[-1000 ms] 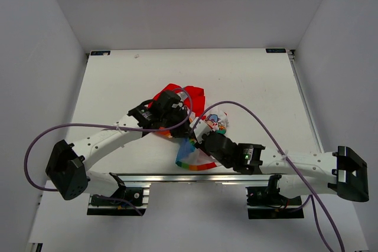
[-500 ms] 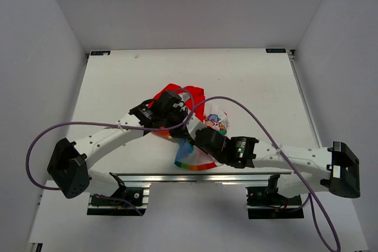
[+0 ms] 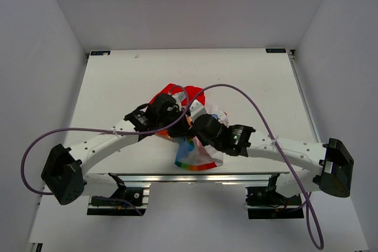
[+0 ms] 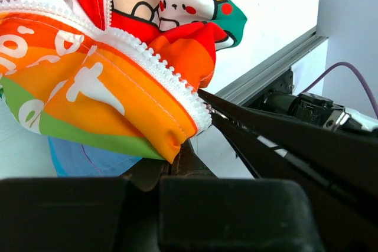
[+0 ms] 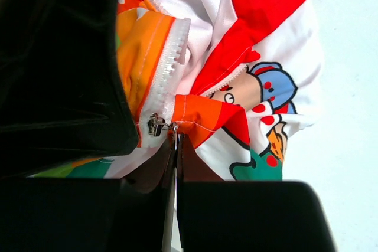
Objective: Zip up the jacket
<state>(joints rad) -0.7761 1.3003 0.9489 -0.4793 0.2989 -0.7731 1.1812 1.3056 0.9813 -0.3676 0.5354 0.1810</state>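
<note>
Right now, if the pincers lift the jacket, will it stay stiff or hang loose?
Probably floppy: the jacket folds and bunches at the left pincer. Likely light, since thin cloth hangs from a small pinch. The zipper teeth look slightly firmer than the cloth.

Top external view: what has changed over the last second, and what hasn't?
The right gripper has moved up-left, away from the near edge, over the cartoon-print half of the jacket, hiding more of it; its arm swung along. The left gripper shifted slightly left. Both stay closed on the jacket near the zip; nothing was let go. The jacket stays bunched in the same spot, still unzipped.
</note>
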